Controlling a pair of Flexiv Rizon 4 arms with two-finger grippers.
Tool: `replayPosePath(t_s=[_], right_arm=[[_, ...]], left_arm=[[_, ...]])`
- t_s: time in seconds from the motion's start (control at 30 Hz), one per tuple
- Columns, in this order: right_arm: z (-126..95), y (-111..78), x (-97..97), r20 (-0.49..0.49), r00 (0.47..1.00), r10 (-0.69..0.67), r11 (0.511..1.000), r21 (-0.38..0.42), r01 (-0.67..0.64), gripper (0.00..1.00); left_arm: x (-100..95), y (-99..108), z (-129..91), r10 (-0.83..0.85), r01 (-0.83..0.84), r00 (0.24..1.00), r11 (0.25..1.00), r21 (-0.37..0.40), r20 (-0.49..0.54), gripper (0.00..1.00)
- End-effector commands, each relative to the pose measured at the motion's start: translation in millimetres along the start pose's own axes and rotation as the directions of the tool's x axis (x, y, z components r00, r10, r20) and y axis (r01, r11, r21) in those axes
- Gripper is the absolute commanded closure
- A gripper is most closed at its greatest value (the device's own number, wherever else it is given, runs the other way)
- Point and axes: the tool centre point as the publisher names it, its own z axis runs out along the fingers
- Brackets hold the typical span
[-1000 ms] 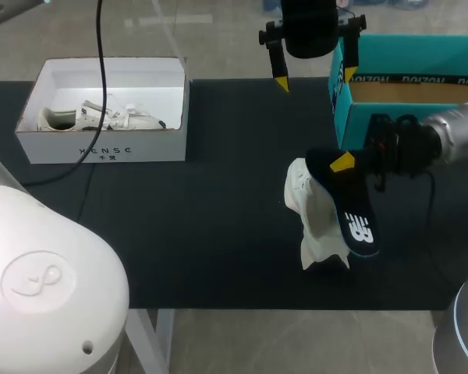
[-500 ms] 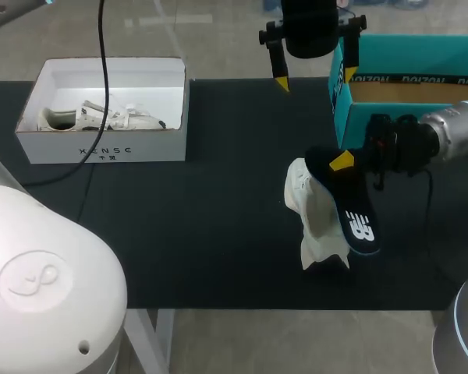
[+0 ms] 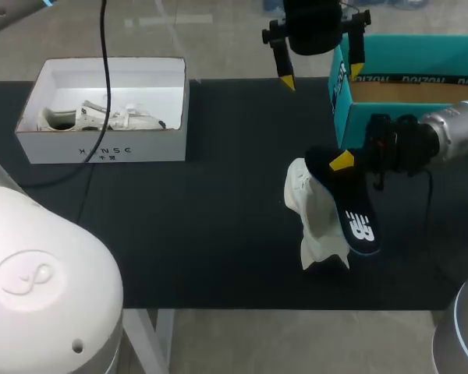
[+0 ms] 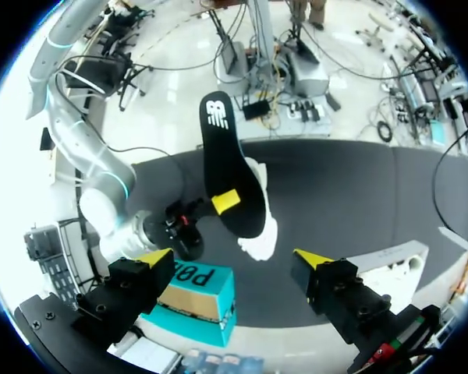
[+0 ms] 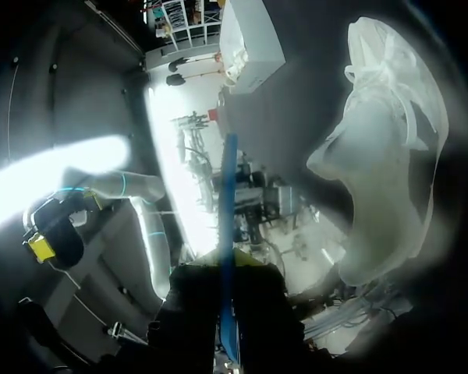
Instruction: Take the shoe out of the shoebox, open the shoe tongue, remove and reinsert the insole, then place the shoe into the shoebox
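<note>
- Head view: the right gripper (image 3: 342, 162) is clamped on one end of the dark insole (image 3: 357, 222), with a yellow tip pressed on its upper face. The insole's long axis runs from 11 o'clock to 5 o'clock, and the logo end points to 5 o'clock. It is held over the cream shoe (image 3: 313, 214). The shoe lies on the table (image 3: 218, 218) at about 4 o'clock from the table's middle, with its length running roughly 12 to 6. The teal shoebox (image 3: 390, 79) stands at the shoe's 1 o'clock. A white box (image 3: 109, 145) sits far off at 10 o'clock.
- Head view: the left gripper (image 3: 320, 76) hangs at 12 o'clock, fingers spread wide and holding nothing.
- Left wrist view: the insole stands ahead of the parted fingers, at the gripper's 12 o'clock, with the logo end farthest away. The shoe is just behind it.
- Right wrist view: the insole is edge-on, a thin blue line running straight out between the fingers. The shoe lies beside it, at about 2 o'clock.
</note>
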Motion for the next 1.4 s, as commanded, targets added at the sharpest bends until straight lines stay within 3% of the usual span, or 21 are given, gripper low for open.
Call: replayPosePath(t_s=[0.03, 0.2, 0.43, 0.67, 0.87, 0.97, 1.17, 1.23, 1.3, 1.4], right_arm=[[0, -0.5, 0.0, 0.001, 1.0, 0.0, 1.0, -0.001, 0.0, 1.0], [0, -0.5, 0.0, 0.001, 1.0, 0.0, 1.0, -0.001, 0.0, 1.0], [0, -0.5, 0.0, 0.001, 1.0, 0.0, 1.0, -0.001, 0.0, 1.0], [0, -0.5, 0.0, 0.001, 1.0, 0.0, 1.0, -0.001, 0.0, 1.0], [0, -0.5, 0.0, 0.001, 1.0, 0.0, 1.0, -0.001, 0.0, 1.0], [0, -0.5, 0.0, 0.001, 1.0, 0.0, 1.0, -0.001, 0.0, 1.0], [0, -0.5, 0.0, 0.001, 1.0, 0.0, 1.0, -0.001, 0.0, 1.0], [0, -0.5, 0.0, 0.001, 1.0, 0.0, 1.0, -0.001, 0.0, 1.0], [0, -0.5, 0.0, 0.001, 1.0, 0.0, 1.0, -0.001, 0.0, 1.0], [0, -0.5, 0.0, 0.001, 1.0, 0.0, 1.0, -0.001, 0.0, 1.0]], left_arm=[[36.5, -11, 1, 0.015, -0.025, 0.919, 0.999, 0.02, 0.394, 0.0], [61.3, -13, 6, -0.03, 0.02, 0.816, 1.0, 0.024, 0.578, 0.0], [81.6, -14, 25, -0.06, -0.002, 0.604, 0.997, 0.077, 0.795, 0.0], [71.9, -21, 47, -0.024, 0.008, 0.425, 1.0, 0.022, 0.905, 0.0], [56.9, -20, 71, -0.055, 0.087, 0.344, 0.996, 0.027, 0.937, 0.0], [44.6, -25, 81, -0.068, 0.125, 0.338, 0.992, 0.026, 0.939, 0.0], [20.2, -46, 96, -0.056, 0.206, 0.278, 0.979, -0.003, 0.959, 0.0], [21.9, -55, 100, -0.06, 0.243, 0.257, 0.97, -0.004, 0.964, 0.0], [28.4, -64, 101, -0.061, 0.286, 0.283, 0.958, -0.024, 0.957, 0.0], [51.9, -74, 94, -0.084, 0.364, 0.321, 0.93, -0.041, 0.943, 0.0]])
